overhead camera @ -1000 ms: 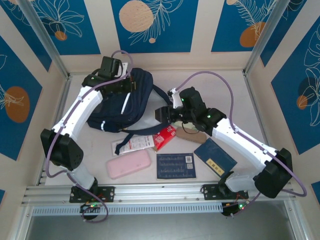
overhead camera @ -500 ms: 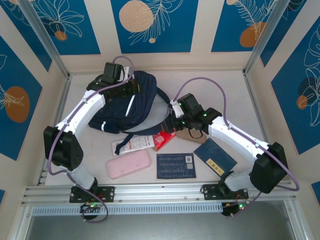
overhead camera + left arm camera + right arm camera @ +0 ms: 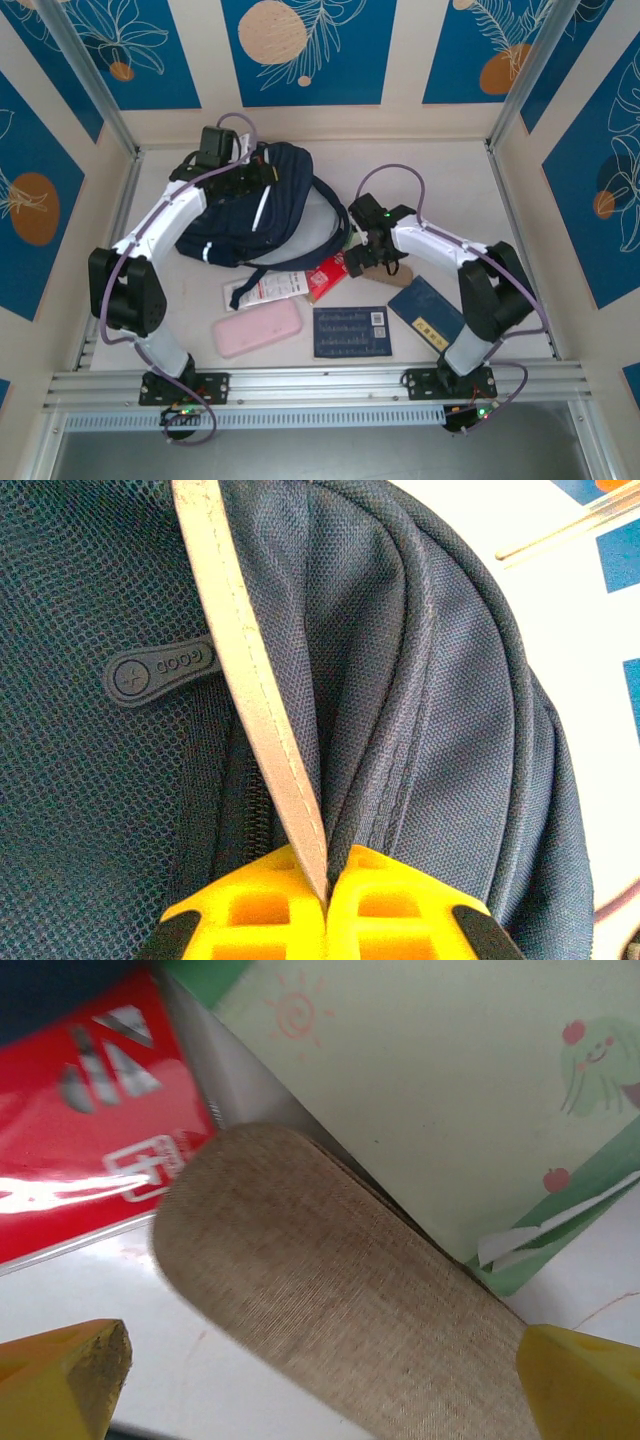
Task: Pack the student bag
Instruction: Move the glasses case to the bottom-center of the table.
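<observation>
The student bag point(image 3: 245, 215), navy blue with white stripes, lies at the back left of the table. My left gripper point(image 3: 243, 172) is shut on its upper edge. In the left wrist view, the yellow fingers point(image 3: 250, 910) pinch a white reflective stripe point(image 3: 250, 670) and a fold of navy fabric. My right gripper point(image 3: 366, 254) hangs open right of the bag, low over a tan fabric case point(image 3: 386, 268). In the right wrist view the tan case point(image 3: 330, 1300) lies between the spread yellow fingertips point(image 3: 65, 1370), untouched as far as I can see.
A red packet point(image 3: 331, 272), a white packet point(image 3: 268, 288), a pink case point(image 3: 257, 327), a dark blue card point(image 3: 350, 331) and a navy notebook point(image 3: 428, 312) lie along the front. A pale green cartoon-printed sheet point(image 3: 450, 1090) sits beside the tan case.
My right gripper has swung down, rightward and toward the front, over the tan case and opened wider. My left gripper kept its hold on the bag, which has shifted slightly.
</observation>
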